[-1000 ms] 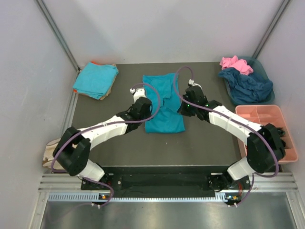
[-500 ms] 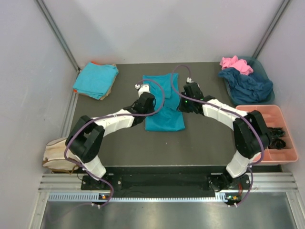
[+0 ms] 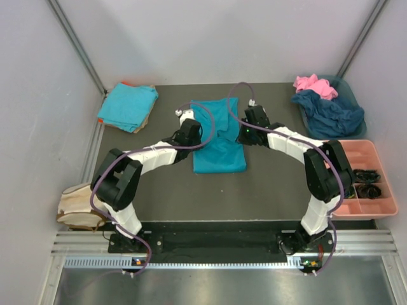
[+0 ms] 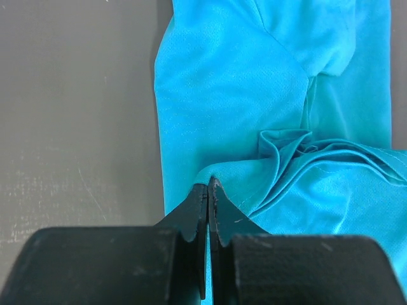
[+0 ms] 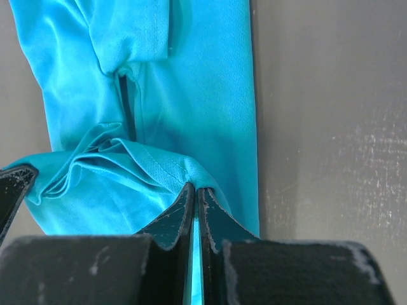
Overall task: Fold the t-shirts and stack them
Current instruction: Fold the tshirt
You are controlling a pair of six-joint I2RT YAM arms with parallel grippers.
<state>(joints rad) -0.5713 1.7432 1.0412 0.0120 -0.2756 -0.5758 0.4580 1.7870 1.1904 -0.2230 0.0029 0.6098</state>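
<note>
Left wrist view: the left gripper [image 4: 208,185] is clamped on a pinch of the turquoise t-shirt [image 4: 235,108], whose length runs away ahead of the jaws. The right gripper [image 5: 194,189] likewise pinches the opposite edge, with cloth bunching between the two. Such thin pinches may slip, and uneven pulling would likely skew the fold.
</note>
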